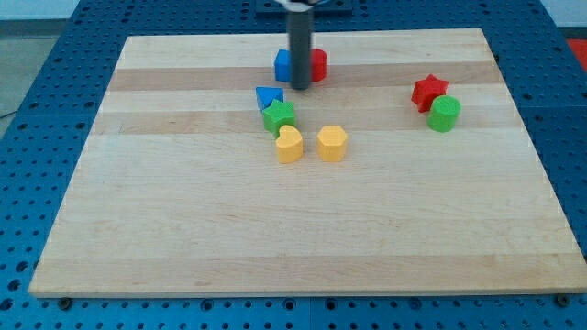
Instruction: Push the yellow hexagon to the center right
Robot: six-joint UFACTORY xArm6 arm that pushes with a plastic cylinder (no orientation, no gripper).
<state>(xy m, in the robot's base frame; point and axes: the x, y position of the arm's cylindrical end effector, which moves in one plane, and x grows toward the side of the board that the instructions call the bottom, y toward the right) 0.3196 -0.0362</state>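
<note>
The yellow hexagon (pixel 332 143) lies near the middle of the wooden board (pixel 303 229), a little above centre. A yellow heart-shaped block (pixel 289 145) lies just to its left. My tip (pixel 299 87) is at the view's top centre, above and to the left of the hexagon and apart from it. The rod stands in front of a blue block (pixel 283 65) and a red block (pixel 317 64). A blue triangle (pixel 268 96) and a green star (pixel 280 116) lie between my tip and the yellow blocks.
A red star (pixel 428 92) and a green round block (pixel 445 114) lie close together at the view's upper right. The board rests on a blue perforated table (pixel 37 82).
</note>
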